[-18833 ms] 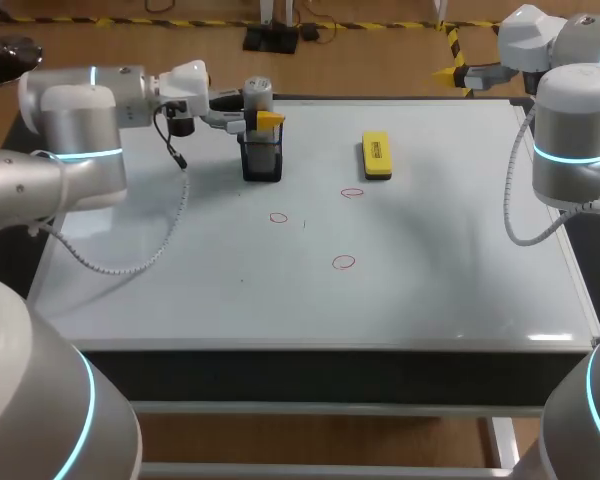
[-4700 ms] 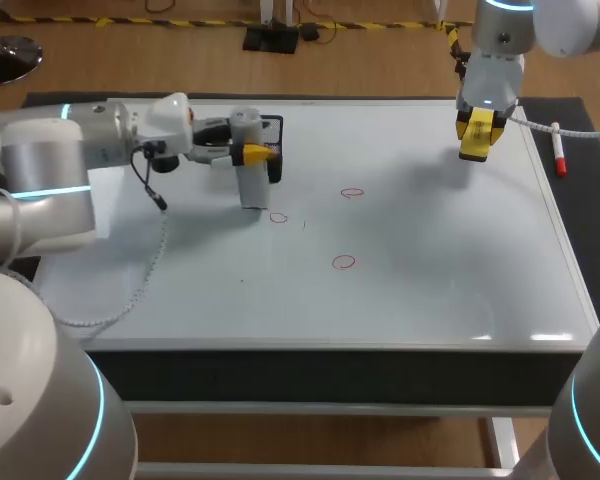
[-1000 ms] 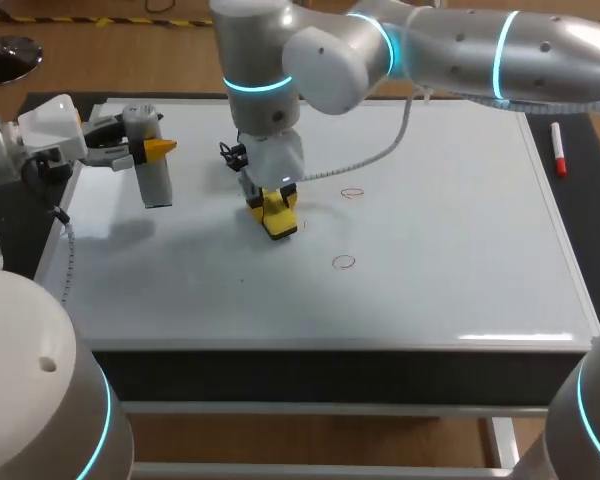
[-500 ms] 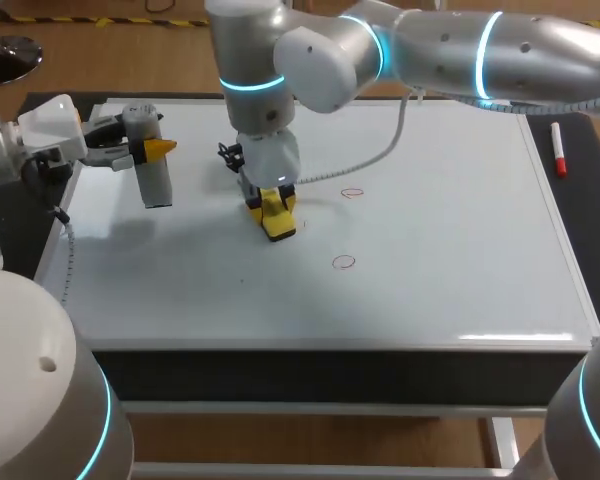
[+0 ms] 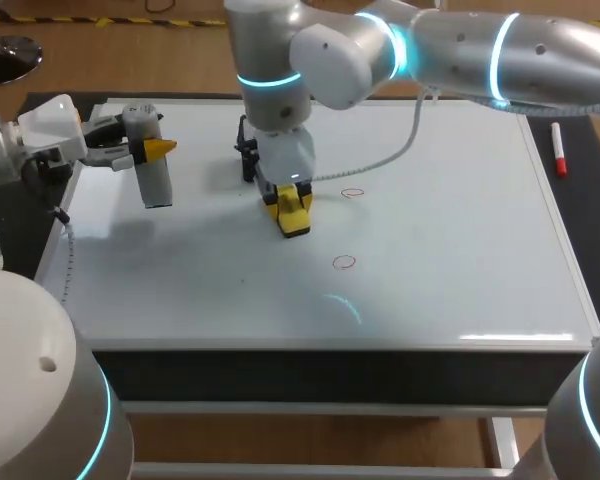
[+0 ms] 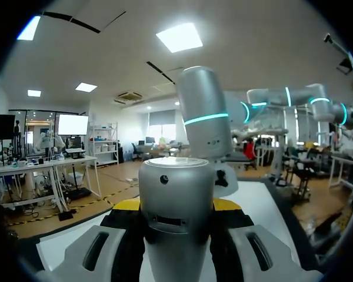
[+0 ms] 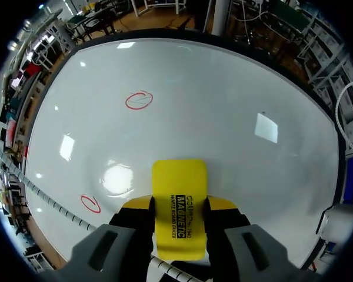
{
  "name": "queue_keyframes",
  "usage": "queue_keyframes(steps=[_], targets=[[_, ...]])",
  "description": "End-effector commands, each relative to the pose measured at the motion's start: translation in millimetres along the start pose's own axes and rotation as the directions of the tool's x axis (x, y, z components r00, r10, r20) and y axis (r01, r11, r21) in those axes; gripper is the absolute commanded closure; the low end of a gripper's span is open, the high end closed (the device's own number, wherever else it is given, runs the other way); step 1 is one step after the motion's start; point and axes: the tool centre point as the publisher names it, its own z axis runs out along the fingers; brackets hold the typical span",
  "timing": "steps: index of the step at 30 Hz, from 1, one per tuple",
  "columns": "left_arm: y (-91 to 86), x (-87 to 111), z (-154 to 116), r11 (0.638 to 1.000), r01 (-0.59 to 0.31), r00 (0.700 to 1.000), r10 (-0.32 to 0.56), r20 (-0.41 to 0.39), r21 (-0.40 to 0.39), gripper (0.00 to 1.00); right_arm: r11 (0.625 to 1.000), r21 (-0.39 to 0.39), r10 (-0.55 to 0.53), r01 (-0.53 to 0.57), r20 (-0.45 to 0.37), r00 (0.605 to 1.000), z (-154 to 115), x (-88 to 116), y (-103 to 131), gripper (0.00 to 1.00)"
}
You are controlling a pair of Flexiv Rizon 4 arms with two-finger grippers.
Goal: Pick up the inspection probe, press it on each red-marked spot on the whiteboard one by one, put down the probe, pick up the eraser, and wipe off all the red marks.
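The grey inspection probe (image 5: 152, 170) hangs upright above the whiteboard's (image 5: 450, 280) left edge, with my left gripper (image 5: 145, 150) shut on it. In the left wrist view the probe (image 6: 177, 235) fills the gap between the yellow fingertips (image 6: 127, 204). My right arm reaches across from the right, its gripper (image 5: 288, 196) shut on the yellow eraser (image 5: 295, 216), which presses on the board left of centre. Two red marks show: one (image 5: 352, 193) just right of the eraser, one (image 5: 343, 262) nearer the front. The right wrist view shows the eraser (image 7: 179, 200) on the whiteboard (image 7: 235, 111) and both marks (image 7: 139, 100), (image 7: 90, 203) one ahead of it and one to its left.
A red marker pen (image 5: 558, 146) lies on the dark mat beyond the whiteboard's right edge. The right arm's big elbow (image 5: 330, 55) hangs over the back middle of the board. The board's right half and front are bare white surface.
My right gripper has slid the eraser a little to the right across the board. The left arm with the probe has moved to the left and slightly up.
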Motion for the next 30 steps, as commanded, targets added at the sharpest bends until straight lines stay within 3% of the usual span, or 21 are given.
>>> queue_keyframes(steps=[1, 10, 19, 24, 30], targets=[[-0.1, 0.0, 0, 1.000, -0.002, 1.000, 0.002, 0.001, 0.003, 1.00, 1.000, 0.012, 0.011, -0.011, 0.012, 1.000, 9, 21, 4, 1.00], [-0.1, 0.0, 0, 1.000, -0.002, 1.000, 0.002, 0.001, 0.003, 1.00, 0.997, 0.027, 0.066, -0.066, 0.027, 0.997, 2, 43, 8, 1.00], [-0.1, 0.0, 0, 1.000, -0.002, 1.000, 0.002, 0.001, 0.003, 1.00, 0.994, 0.062, 0.086, -0.089, 0.059, 0.995, -33, 71, 7, 1.00], [-0.1, 0.0, 0, 1.000, -0.002, 1.000, 0.002, 0.001, 0.003, 1.00, 0.988, 0.073, 0.129, -0.133, 0.061, 0.990, -44, 103, 2, 1.00], [-0.1, 0.0, 0, 1.000, -0.002, 1.000, 0.002, 0.001, 0.003, 1.00, 0.976, 0.069, 0.203, -0.208, 0.069, 0.977, -46, 157, -2, 1.00]])
